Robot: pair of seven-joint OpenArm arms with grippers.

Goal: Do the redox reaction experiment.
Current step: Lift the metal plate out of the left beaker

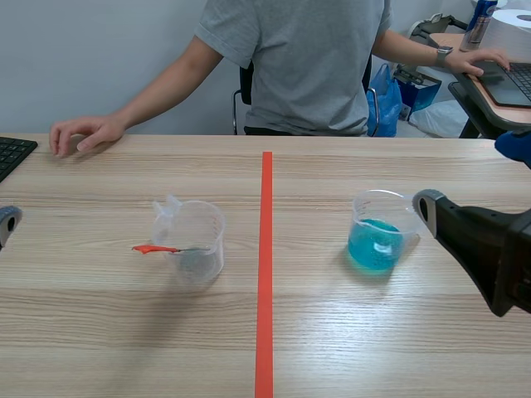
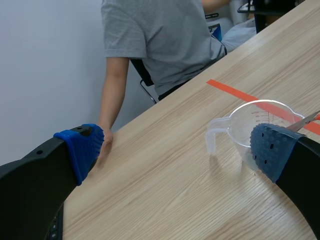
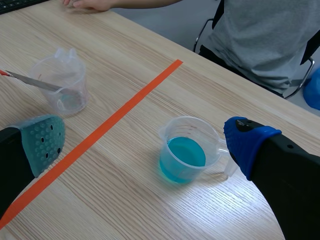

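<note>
A clear plastic beaker (image 1: 192, 240) stands left of the red tape line, with a metal spatula with a red handle (image 1: 156, 249) resting in it. A second beaker holding blue liquid (image 1: 377, 232) stands right of the line. My right gripper (image 1: 427, 217) is open beside the blue beaker's handle; in the right wrist view the blue beaker (image 3: 186, 155) sits ahead, between the spread fingers. My left gripper (image 1: 5, 222) is open at the far left edge; in its wrist view the clear beaker (image 2: 255, 127) lies just behind the right pad (image 2: 270, 150).
A person sits across the table, one hand (image 1: 83, 133) flat on the far left of the table, the other on a laptop (image 1: 510, 83) at a side desk. A black keyboard (image 1: 12, 153) lies at the left edge. A red tape line (image 1: 265, 274) runs down the middle.
</note>
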